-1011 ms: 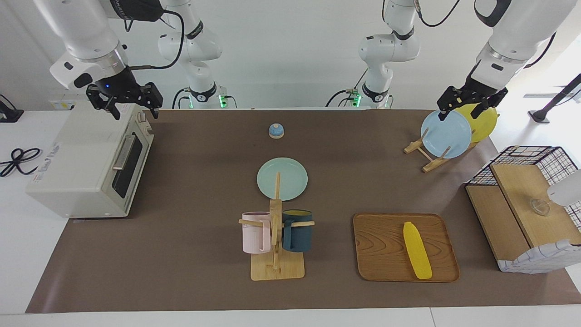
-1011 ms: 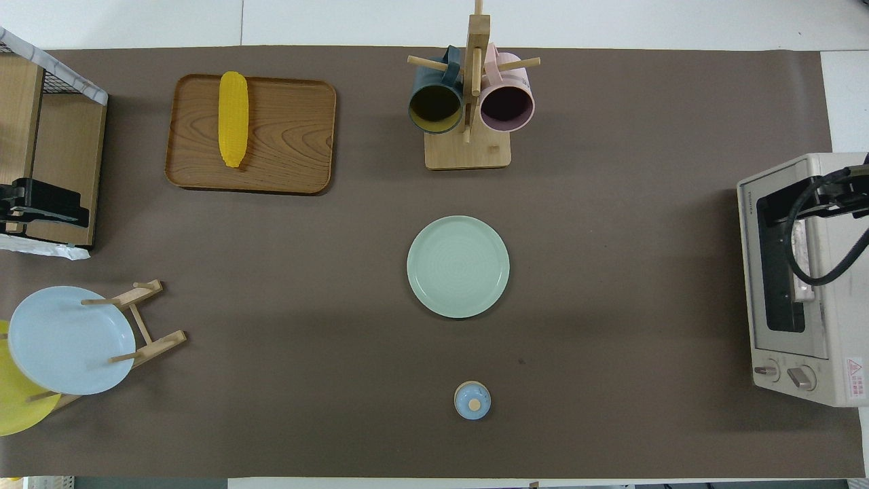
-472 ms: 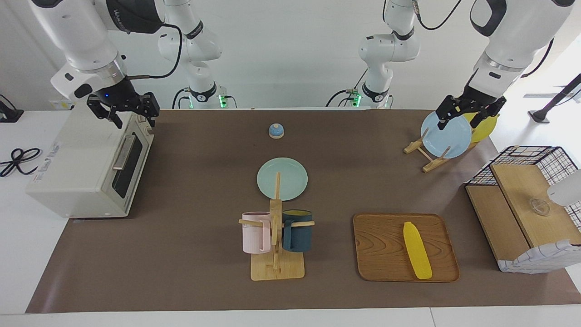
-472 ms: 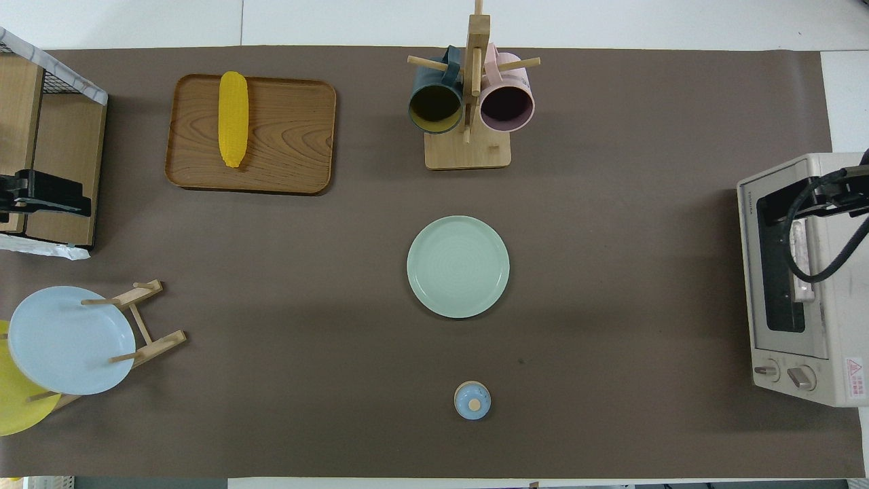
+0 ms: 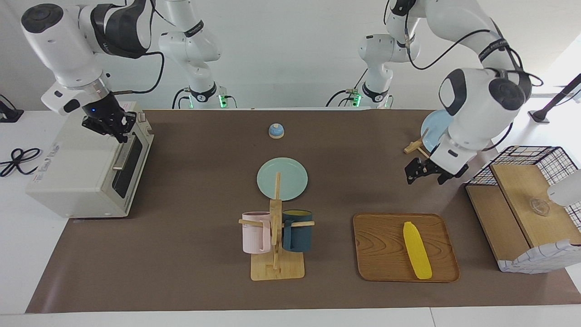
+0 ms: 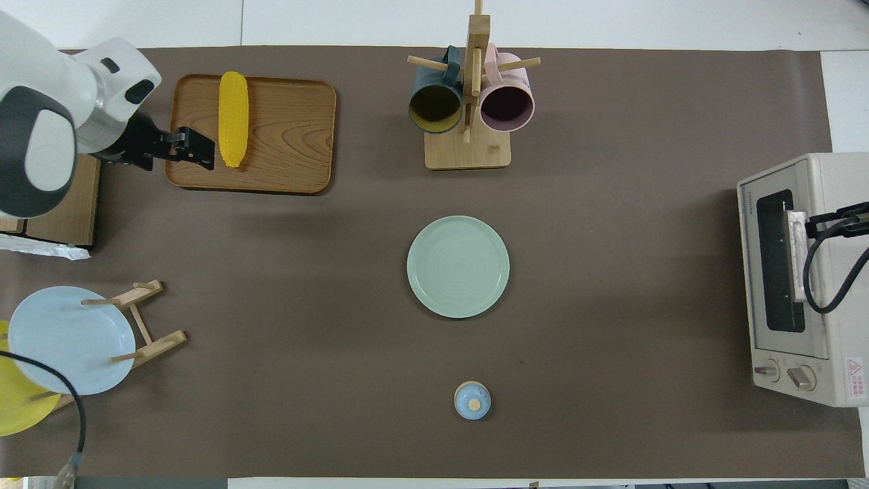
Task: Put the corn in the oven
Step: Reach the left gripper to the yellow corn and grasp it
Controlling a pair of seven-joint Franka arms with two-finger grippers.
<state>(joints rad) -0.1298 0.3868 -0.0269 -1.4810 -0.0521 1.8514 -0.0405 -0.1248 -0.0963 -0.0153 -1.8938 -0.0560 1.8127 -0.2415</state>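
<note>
corn [image 5: 417, 250] unmoved, left tool [image 5: 424, 174] nearer

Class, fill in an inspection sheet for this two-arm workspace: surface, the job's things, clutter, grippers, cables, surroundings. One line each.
Surface: table under a brown mat, no spills seen.
Job's things: corn lies on the wooden tray; oven at the right arm's end, door closed.
Clutter: green plate, mug rack with a pink and a dark mug, small blue bell, plate stand, wire-and-wood basket.
Grippers: left gripper open, in the air over the mat near the tray; right gripper shut, at the oven's top front edge, holding nothing.
Cables: black cord coiled beside the oven.
Surroundings: white wall; a black stand off to one side.
</note>
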